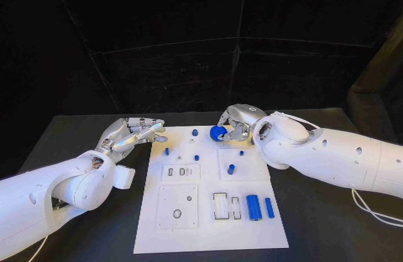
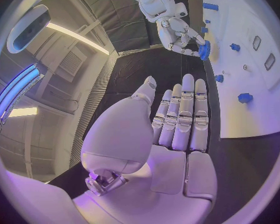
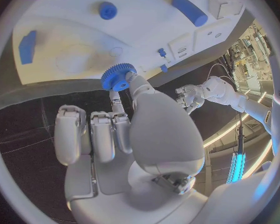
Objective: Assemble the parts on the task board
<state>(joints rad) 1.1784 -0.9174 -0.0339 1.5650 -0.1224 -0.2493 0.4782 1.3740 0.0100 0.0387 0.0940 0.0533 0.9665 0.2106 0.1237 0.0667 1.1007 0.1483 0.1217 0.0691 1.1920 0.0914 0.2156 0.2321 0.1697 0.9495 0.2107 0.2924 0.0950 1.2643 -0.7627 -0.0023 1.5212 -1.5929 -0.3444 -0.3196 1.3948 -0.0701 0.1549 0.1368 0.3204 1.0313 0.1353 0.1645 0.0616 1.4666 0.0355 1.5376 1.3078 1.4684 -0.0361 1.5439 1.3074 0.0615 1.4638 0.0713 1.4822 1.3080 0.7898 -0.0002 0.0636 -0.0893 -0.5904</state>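
Two silver robot hands are working over the black tabletop (image 1: pixel 84 128), where the white rectangular task board (image 1: pixel 210 227) is lying with its long axis running away from the robot. The right robot hand (image 1: pixel 239 122) is pinching a small blue toothed gear (image 1: pixel 218 134) between its thumb and a fingertip, holding it at the board's far edge; in the right wrist view the gear (image 3: pixel 117 76) is sitting roughly parallel to the board, with its remaining fingers (image 3: pixel 90 134) curled in. The left robot hand (image 1: pixel 133 133) is hovering just off the board's far left corner, holding nothing; its wrist view shows its fingers (image 2: pixel 184 109) stretched out side by side. Two blue cylindrical bars (image 1: pixel 260 207) are lying side by side near the board's right edge, their long axes parallel to the board's length. Several small blue pegs (image 1: pixel 231 169) are standing on the board's far half.
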